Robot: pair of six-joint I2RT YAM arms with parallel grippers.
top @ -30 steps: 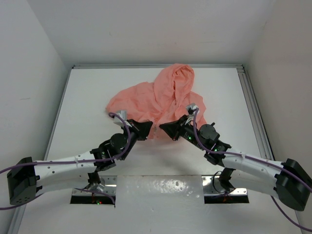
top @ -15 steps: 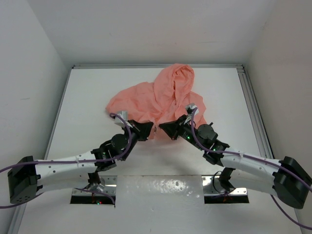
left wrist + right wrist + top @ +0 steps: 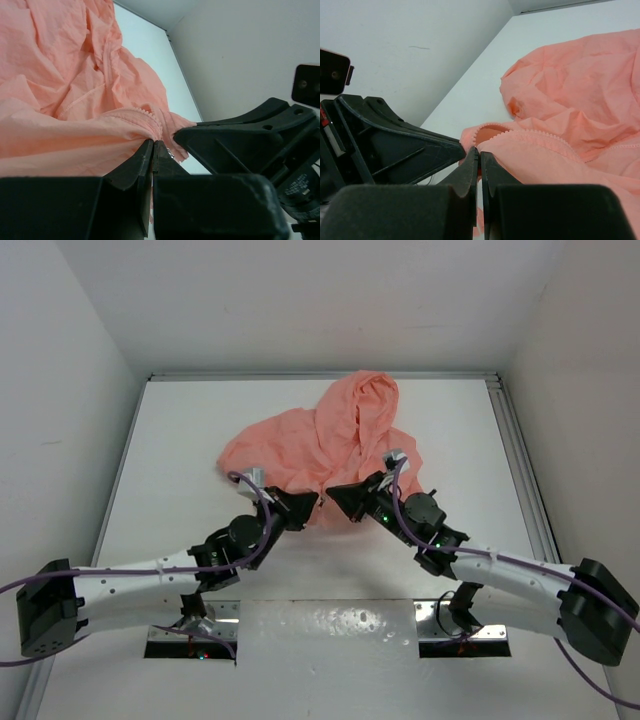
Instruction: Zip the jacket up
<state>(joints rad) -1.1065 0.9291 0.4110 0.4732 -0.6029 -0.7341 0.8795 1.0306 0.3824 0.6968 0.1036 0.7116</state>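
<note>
The jacket (image 3: 300,445) lies crumpled in the middle of the desk (image 3: 170,440), with its hood (image 3: 368,400) at the far side. The two arms meet at its near edge. The left claw (image 3: 152,146) is pinched tight on one side of the open front, by the zip teeth (image 3: 142,111). The right claw (image 3: 479,156) is pinched tight on the other side. I cannot see the zip pull clearly.

I think the step is lining up the two bottom ends. Hold both sides flat and level, bring them close, and join them slowly. Do not tug hard, or the thin cloth may slip out or bunch up.
</note>
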